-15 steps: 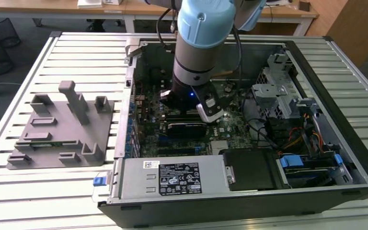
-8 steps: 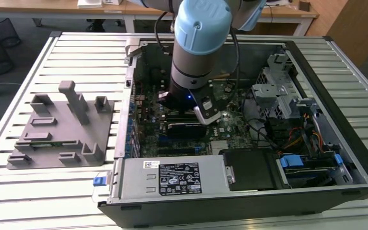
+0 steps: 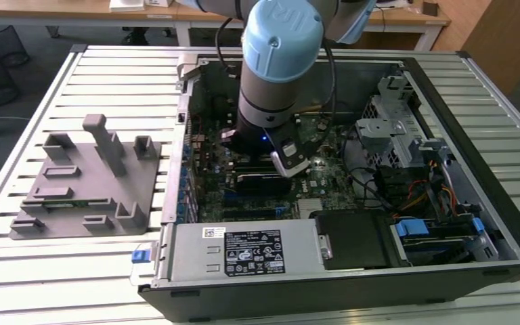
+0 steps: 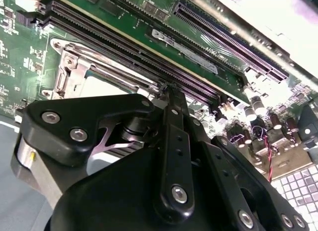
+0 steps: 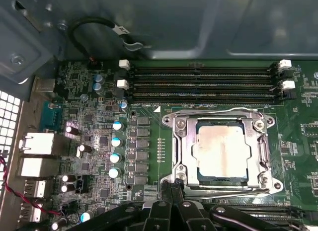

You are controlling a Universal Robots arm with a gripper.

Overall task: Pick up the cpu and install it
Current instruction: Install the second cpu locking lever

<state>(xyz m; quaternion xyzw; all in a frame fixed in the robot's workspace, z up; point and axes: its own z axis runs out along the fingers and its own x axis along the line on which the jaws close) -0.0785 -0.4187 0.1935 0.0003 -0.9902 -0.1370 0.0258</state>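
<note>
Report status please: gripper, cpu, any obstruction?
Gripper down at socket frame edge. Cpu seated inside socket, pale top up. Nothing lying over it.

Arm (image 3: 273, 68) upright, wrist pointing steeply down, pincer (image 5: 171, 189) fingers pressed together.

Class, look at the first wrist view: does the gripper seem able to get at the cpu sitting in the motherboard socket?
Probably yes. The cpu lies bare in the socket, nothing over its metal top, and the gripper sits right at the socket's edge.
</note>
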